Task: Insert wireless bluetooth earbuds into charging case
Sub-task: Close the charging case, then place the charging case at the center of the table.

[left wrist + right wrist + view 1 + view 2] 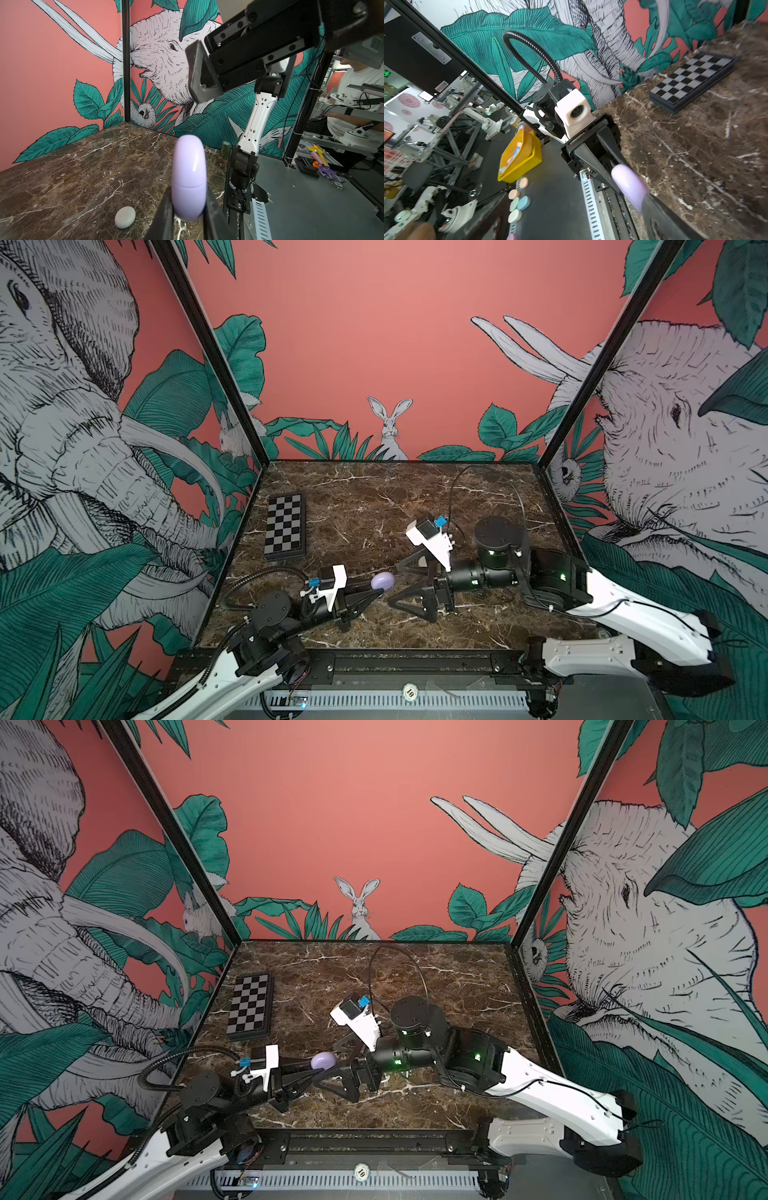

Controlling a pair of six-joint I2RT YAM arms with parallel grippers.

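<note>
Ana: Fingers (163, 216) of the left gripper (374, 591) are clamped on the lilac charging case (382, 580), one on each broad face, near its lower end.

Ben: And how does the case sit?

Ana: It stands on edge with the lid shut, and the seam shows in the left wrist view. It is held off the marble worktop (415, 497), over the front half, about midway between the left and right edges.

Ben: The right gripper (394, 585)?

Ana: It is spread wide and grasps nothing. It points at the left gripper, with the case just beside its fingertips, as both top views show. In the right wrist view one blurred finger overlaps the case, and whether it touches cannot be told.

Ben: Anything else on the worktop?

Ana: A white round charging case (125, 217) lies flat on the marble, apart from the lilac one. A chessboard (284, 526) lies near the left edge, toward the back-left corner, well apart from both grippers.

Ben: And past the front edge?

Ana: A yellow bin (525, 168) sits on the dark bench, with pastel round cases (519, 202) lying beside it.
</note>
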